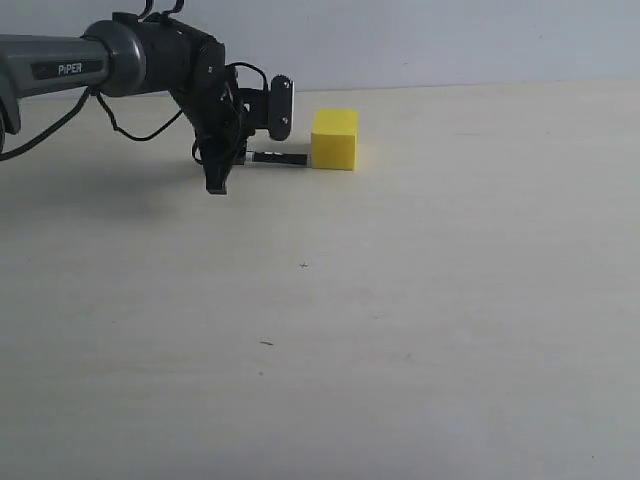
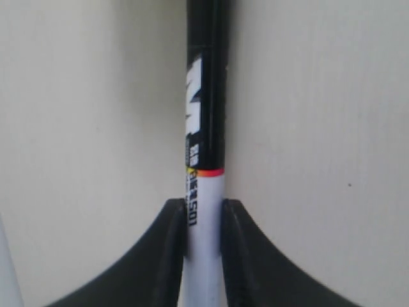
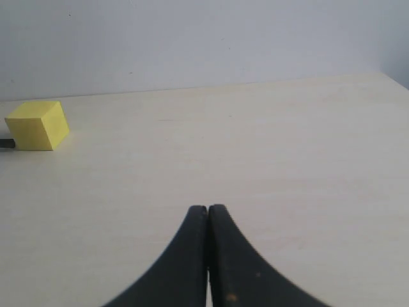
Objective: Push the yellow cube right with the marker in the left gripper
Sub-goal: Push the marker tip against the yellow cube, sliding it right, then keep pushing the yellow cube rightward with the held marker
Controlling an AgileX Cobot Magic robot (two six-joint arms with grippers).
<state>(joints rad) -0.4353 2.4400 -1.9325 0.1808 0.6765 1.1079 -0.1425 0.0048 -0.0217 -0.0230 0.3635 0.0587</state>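
The yellow cube (image 1: 335, 138) sits on the pale table toward the back, about midway across; the right wrist view also catches the cube (image 3: 38, 125) far off. My left gripper (image 1: 222, 170) is shut on the marker (image 1: 276, 158), which lies level just above the table and points right. Its black tip reaches the cube's left face at the base; I cannot tell whether they touch. In the left wrist view the marker (image 2: 206, 141) runs straight out from between the fingers (image 2: 171, 243), which clamp its white barrel. My right gripper (image 3: 208, 211) is shut on nothing, high over the table.
The beige table (image 1: 400, 320) stretches wide to the right of the cube and toward the front. A pale wall (image 1: 450, 40) rises behind the table's far edge. Black cables (image 1: 130, 125) loop under the grey PiPER arm.
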